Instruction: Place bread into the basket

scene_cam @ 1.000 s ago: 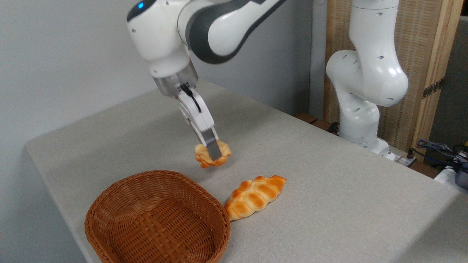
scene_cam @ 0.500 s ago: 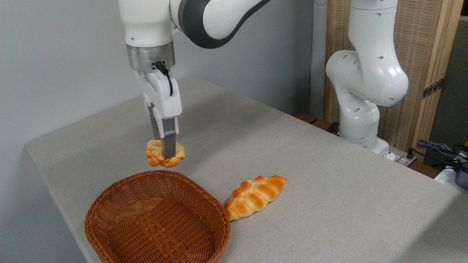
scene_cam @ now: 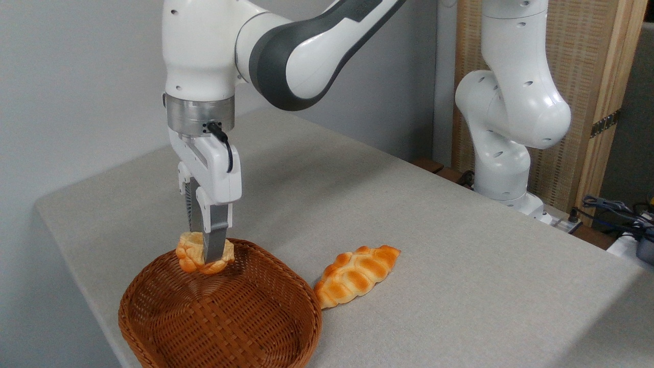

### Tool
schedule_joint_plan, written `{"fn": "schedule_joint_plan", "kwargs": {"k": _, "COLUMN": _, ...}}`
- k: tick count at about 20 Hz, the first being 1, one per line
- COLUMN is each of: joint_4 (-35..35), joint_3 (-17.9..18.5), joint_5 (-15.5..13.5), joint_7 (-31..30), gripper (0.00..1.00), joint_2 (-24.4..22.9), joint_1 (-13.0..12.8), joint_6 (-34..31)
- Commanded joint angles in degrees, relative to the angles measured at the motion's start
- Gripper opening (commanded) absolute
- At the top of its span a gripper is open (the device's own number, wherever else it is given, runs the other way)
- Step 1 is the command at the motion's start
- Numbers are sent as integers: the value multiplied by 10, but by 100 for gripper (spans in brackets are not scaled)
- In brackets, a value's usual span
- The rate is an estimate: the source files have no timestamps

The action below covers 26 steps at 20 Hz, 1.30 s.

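Note:
The bread (scene_cam: 191, 257), a small round golden bun with ridged orange sides, hangs just above the far part of the basket. My gripper (scene_cam: 207, 255) points down at a slight tilt and is shut on it, one grey finger across its front. The basket (scene_cam: 286, 312) is a wide, shallow, reddish-brown wicker one at the table's near left corner. Nothing lies inside it.
A longer braided orange loaf (scene_cam: 356, 274) lies on the grey table (scene_cam: 460, 266) just right of the basket, close to its rim. The arm's white base (scene_cam: 511, 128) stands at the table's far right edge, with cables behind it. The table's left edge runs close to the basket.
My gripper has carried the bread leftward and slightly up, from over the bare table behind the loaf to just above the basket's far part. Its tilt has lessened.

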Motion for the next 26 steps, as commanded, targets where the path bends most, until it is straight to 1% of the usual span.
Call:
{"fn": "schedule_joint_plan", "kwargs": {"k": 1, "joint_4": 8, "joint_3": 4, "joint_5": -9, "joint_7": 0, "gripper": 100, "joint_2": 6, "joint_1": -3, "joint_6": 6}}
{"fn": "schedule_joint_plan", "kwargs": {"k": 8, "joint_4": 8, "joint_3": 5, "joint_5": -9, "joint_7": -8, "gripper": 100, "joint_2": 5, "joint_1": -3, "joint_6": 5}}
{"fn": "schedule_joint_plan", "kwargs": {"k": 12, "joint_4": 7, "joint_3": 9, "joint_5": -3, "joint_7": -48, "gripper": 100, "joint_2": -7, "joint_1": -3, "joint_6": -5}}
{"fn": "schedule_joint_plan", "kwargs": {"k": 13, "joint_4": 7, "joint_3": 10, "joint_5": -3, "joint_7": -48, "gripper": 100, "joint_2": -16, "joint_1": -3, "joint_6": -20}}
{"fn": "schedule_joint_plan", "kwargs": {"k": 15, "joint_4": 8, "joint_3": 16, "joint_5": -2, "joint_7": -47, "gripper": 100, "joint_2": -30, "joint_1": -3, "joint_6": -72}}
{"fn": "schedule_joint_plan", "kwargs": {"k": 18, "joint_4": 8, "joint_3": 18, "joint_5": -2, "joint_7": -45, "gripper": 100, "joint_2": -51, "joint_1": -2, "joint_6": -135}}
{"fn": "schedule_joint_plan", "kwargs": {"k": 20, "joint_4": 7, "joint_3": 36, "joint_5": -1, "joint_7": -44, "gripper": 100, "joint_2": -59, "joint_1": -3, "joint_6": -167}}
{"fn": "schedule_joint_plan", "kwargs": {"k": 21, "joint_4": 7, "joint_3": 38, "joint_5": -1, "joint_7": -42, "gripper": 100, "joint_2": -66, "joint_1": -3, "joint_6": -186}}
{"fn": "schedule_joint_plan", "kwargs": {"k": 25, "joint_4": 9, "joint_3": 40, "joint_5": -1, "joint_7": -43, "gripper": 100, "joint_2": -68, "joint_1": -3, "joint_6": -191}}
{"fn": "schedule_joint_plan", "kwargs": {"k": 26, "joint_4": 9, "joint_3": 47, "joint_5": -1, "joint_7": -41, "gripper": 100, "joint_2": -68, "joint_1": -3, "joint_6": -191}}
